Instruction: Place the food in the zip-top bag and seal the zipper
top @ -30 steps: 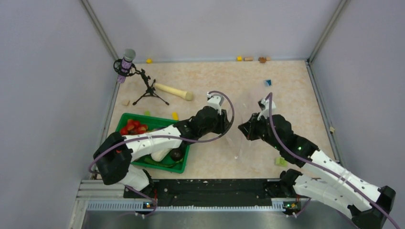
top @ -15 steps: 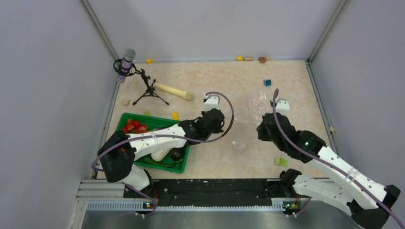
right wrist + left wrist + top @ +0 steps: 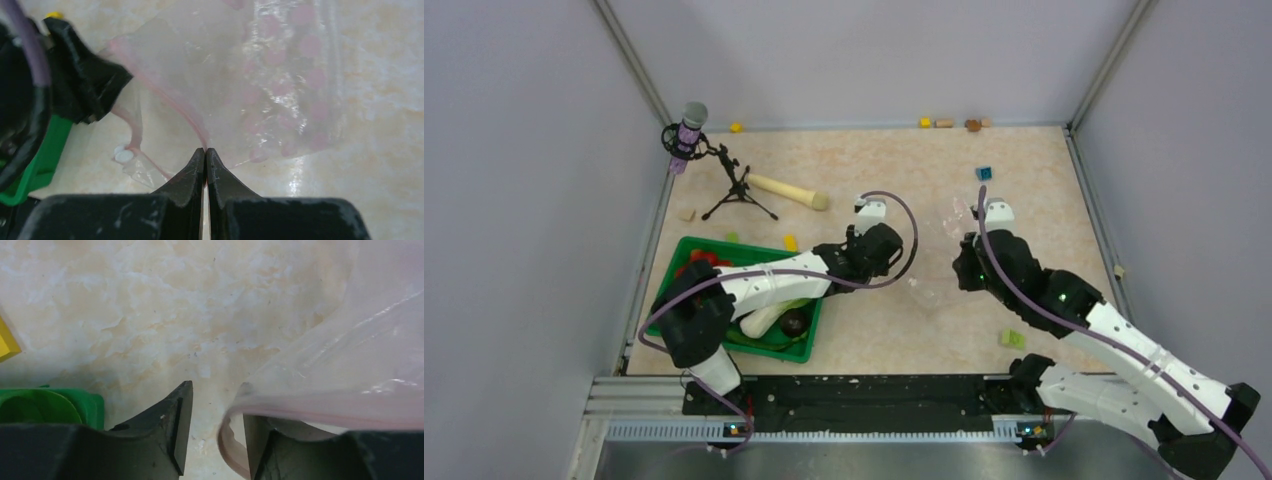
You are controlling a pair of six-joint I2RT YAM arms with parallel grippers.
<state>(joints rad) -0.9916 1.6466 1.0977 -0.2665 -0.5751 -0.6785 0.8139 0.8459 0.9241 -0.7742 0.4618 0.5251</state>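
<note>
Apparently pinched, zipper [image 3: 325,409] in right end effector [image 3: 205,150]

You've got bright, even light from overhead, and shadows on the table [image 3: 894,340] are soft and faint. In your right wrist view, white glare streaks the zip-top bag [image 3: 280,75] and the tabletop beside it. The left gripper [image 3: 216,387] looks dark and slightly out of focus up close.

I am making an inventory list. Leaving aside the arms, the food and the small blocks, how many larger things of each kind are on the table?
green tray: 1
clear zip-top bag: 1
yellow handheld microphone: 1
microphone on tripod: 1
Total: 4
</note>
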